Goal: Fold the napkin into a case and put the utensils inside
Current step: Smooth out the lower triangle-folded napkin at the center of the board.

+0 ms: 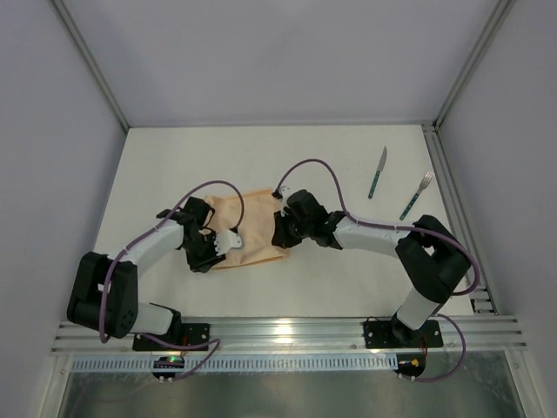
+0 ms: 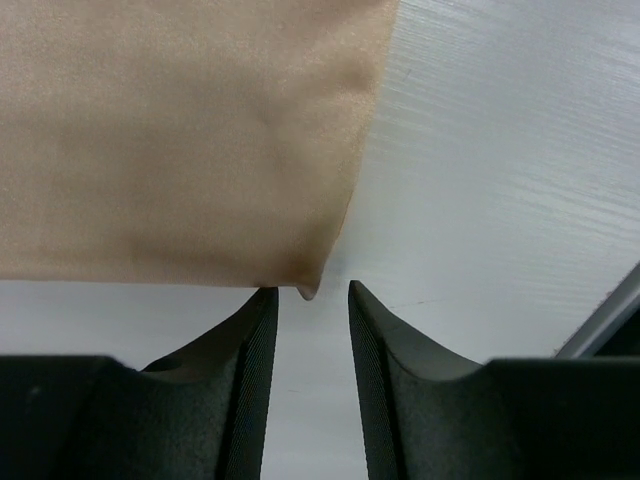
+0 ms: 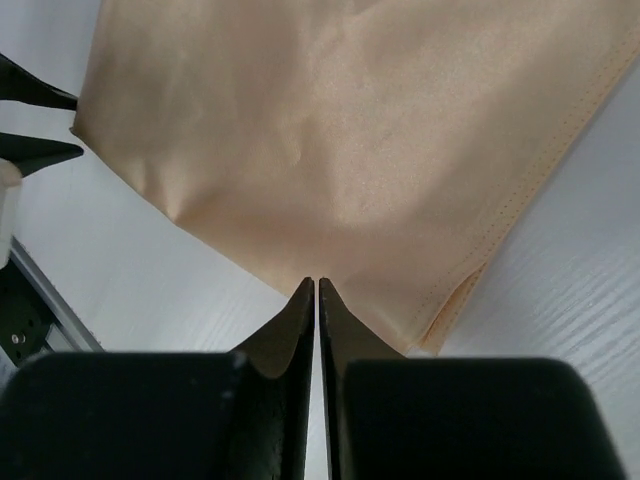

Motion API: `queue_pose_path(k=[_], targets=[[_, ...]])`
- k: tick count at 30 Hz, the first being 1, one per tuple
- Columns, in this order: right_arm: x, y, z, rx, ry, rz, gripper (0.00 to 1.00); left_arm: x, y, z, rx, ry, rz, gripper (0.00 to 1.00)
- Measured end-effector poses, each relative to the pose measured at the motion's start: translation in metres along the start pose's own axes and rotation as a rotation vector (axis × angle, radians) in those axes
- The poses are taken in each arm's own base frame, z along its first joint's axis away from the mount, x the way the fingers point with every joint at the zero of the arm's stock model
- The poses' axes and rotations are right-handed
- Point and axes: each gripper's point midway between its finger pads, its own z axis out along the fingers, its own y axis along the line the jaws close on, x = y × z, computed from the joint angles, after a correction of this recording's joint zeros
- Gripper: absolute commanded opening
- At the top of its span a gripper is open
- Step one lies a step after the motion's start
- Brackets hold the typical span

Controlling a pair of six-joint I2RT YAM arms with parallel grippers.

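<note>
The peach-orange napkin (image 1: 252, 228) lies folded and flat mid-table between both grippers. My left gripper (image 1: 218, 252) is open; in the left wrist view a napkin (image 2: 180, 130) corner hangs just between the tips of the left gripper (image 2: 312, 290), not pinched. My right gripper (image 1: 280, 233) is shut, and in the right wrist view its tips (image 3: 317, 282) meet right at the near edge of the napkin (image 3: 350, 130), not pinching it. The knife (image 1: 377, 172) and fork (image 1: 416, 196), both with teal handles, lie apart at the far right.
White enclosure walls stand left, right and behind. A metal rail (image 1: 278, 335) runs along the near edge. The left gripper's fingertips (image 3: 40, 95) show at the left edge of the right wrist view.
</note>
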Motion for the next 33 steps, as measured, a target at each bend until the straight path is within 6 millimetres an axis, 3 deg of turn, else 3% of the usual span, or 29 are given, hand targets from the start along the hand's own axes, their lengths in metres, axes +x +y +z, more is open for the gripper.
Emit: queue_pose_path(k=[3, 6, 10, 12, 16, 21, 27, 33], targets=[[0.015, -0.008, 0.012, 0.002, 0.041, 0.037, 0.05, -0.001, -0.008, -0.006, 0.032, -0.009, -0.009, 0.39], [0.033, -0.023, 0.018, 0.023, 0.079, 0.079, 0.04, -0.015, -0.011, -0.026, 0.059, -0.067, -0.024, 0.41], [0.046, -0.034, 0.020, 0.040, 0.103, 0.113, 0.04, -0.047, 0.003, -0.068, 0.039, -0.210, -0.045, 0.41], [0.046, -0.033, 0.020, 0.038, 0.099, 0.113, 0.04, -0.057, 0.012, -0.078, 0.017, -0.252, -0.070, 0.34], [0.046, -0.033, 0.020, 0.038, 0.098, 0.113, 0.04, -0.055, 0.018, -0.055, -0.005, -0.210, -0.155, 0.31], [0.047, -0.034, 0.019, 0.038, 0.097, 0.113, 0.04, -0.033, 0.002, -0.012, -0.014, -0.079, -0.201, 0.30], [0.053, -0.034, 0.015, 0.035, 0.092, 0.128, 0.04, -0.016, 0.020, -0.002, -0.131, -0.014, -0.221, 0.29], [0.054, -0.033, 0.012, 0.031, 0.086, 0.135, 0.04, 0.001, 0.017, 0.007, -0.145, 0.039, -0.223, 0.28]])
